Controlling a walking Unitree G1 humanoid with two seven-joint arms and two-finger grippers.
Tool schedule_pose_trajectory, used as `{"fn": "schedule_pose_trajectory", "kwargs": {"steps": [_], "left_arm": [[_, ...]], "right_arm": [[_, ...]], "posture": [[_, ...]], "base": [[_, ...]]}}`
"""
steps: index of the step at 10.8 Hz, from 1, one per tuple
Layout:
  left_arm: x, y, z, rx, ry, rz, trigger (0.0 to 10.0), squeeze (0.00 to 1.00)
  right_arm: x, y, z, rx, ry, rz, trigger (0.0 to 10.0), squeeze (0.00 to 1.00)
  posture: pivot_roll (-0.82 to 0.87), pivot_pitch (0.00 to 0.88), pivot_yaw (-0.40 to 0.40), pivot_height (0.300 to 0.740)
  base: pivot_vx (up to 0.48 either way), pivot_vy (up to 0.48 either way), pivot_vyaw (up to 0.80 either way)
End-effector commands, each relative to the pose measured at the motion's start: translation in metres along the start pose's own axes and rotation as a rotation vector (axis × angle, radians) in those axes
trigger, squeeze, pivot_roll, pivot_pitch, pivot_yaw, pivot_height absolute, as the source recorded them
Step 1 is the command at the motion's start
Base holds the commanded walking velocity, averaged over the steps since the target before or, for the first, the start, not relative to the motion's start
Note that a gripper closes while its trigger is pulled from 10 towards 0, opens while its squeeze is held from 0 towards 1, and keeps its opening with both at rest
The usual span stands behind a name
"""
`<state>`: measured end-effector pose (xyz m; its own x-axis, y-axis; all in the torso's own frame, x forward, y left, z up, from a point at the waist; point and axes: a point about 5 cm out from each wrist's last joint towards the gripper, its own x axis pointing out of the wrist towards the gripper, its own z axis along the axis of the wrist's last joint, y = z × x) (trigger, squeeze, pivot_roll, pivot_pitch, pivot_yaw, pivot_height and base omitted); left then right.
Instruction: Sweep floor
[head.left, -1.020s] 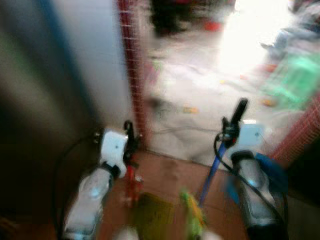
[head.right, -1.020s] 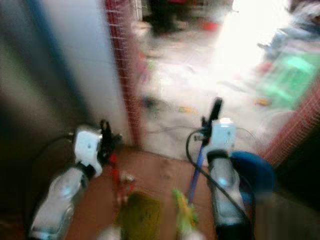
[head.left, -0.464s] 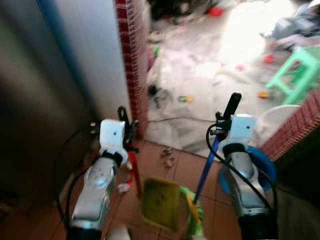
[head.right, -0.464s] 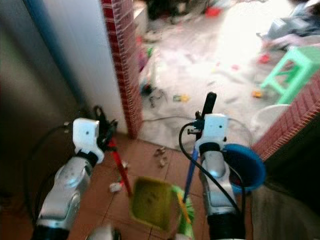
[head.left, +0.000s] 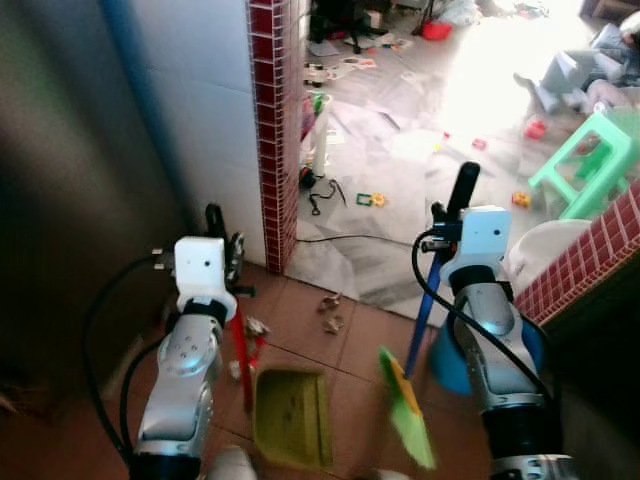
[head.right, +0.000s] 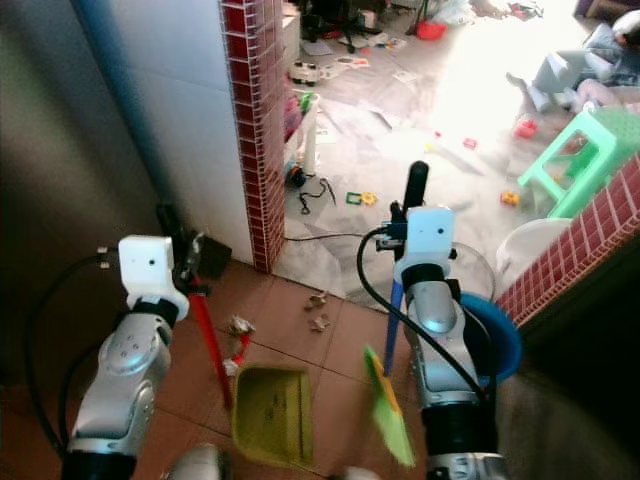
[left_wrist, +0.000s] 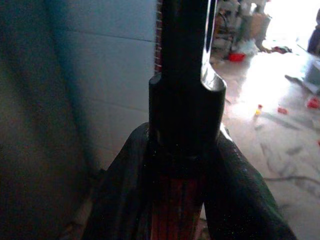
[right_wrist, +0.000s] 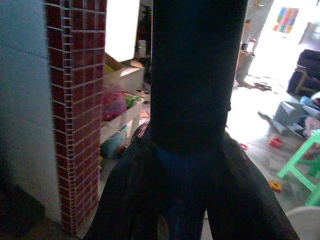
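**Q:** Where are you at with the sweeping right now?

**A:** Mid-sweep, I'd say. My left end effector (head.left: 222, 250) is pinching the red handle (head.right: 208, 345) of the dustpan (head.right: 271, 414), which sits on the tile floor (head.right: 330, 350) below and a bit ahead of that arm. The right end effector (head.right: 400, 225) is pressed tight around the blue broom handle (head.right: 391, 325), black grip sticking up above the fingers. The green broom head (head.right: 387, 410) hangs below it, just beside the pan's right edge, and it's smeared with motion blur.

**Q:** So what's the next move?

**A:** There's a small clump of debris (head.right: 318, 311) on the tiles, forward of both end effectors and between them, plus a scrap (head.right: 238, 326) close to the red handle. My guess is I need to reach the broom head out past that clump and drag it back toward the pan mouth, keeping the pan flat so stuff doesn't slide under the lip. The brick pillar (head.right: 252, 130) is close to the left end effector, so not much swing room there.

**Q:** Anything you can't see well?

**A:** Plenty. Both wrist cams are mostly just handle and dark fingers up close, so they only confirm the grip. The pan's near edge is just above the bottom of the head view, and I can't tell whether there's dirt in it. The bright room beyond has toys and a green stool (head.left: 590, 150), but it's washed out by glare.
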<state>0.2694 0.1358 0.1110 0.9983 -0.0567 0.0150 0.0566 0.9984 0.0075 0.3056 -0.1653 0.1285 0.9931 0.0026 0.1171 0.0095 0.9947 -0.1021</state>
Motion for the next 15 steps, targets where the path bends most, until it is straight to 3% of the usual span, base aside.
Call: {"fn": "schedule_pose_trajectory", "kwargs": {"steps": [1, 7, 15], "left_arm": [[0.003, -0.001, 0.016, 0.0, -0.085, 0.004, 10.0, 0.0], [0.008, -0.008, 0.027, 0.012, -0.128, -0.03, 10.0, 0.0], [0.01, -0.013, 0.029, 0.022, -0.139, -0.053, 10.0, 0.0]], "right_arm": [[0.005, 0.003, 0.01, 0.002, -0.041, 0.011, 10.0, 0.0], [0.009, 0.007, 0.014, 0.014, -0.066, 0.007, 10.0, 0.0], [0.015, 0.01, 0.021, -0.027, -0.113, 0.014, 10.0, 0.0]], "posture": [[-0.01, 0.0, -0.084, 0.74], [0.0, 0.005, -0.065, 0.74], [0.0, 0.0, -0.069, 0.74]], "base": [[0.368, 0.24, 0.0], [0.395, 0.271, 0.0], [0.479, 0.0, 0.0]]}}
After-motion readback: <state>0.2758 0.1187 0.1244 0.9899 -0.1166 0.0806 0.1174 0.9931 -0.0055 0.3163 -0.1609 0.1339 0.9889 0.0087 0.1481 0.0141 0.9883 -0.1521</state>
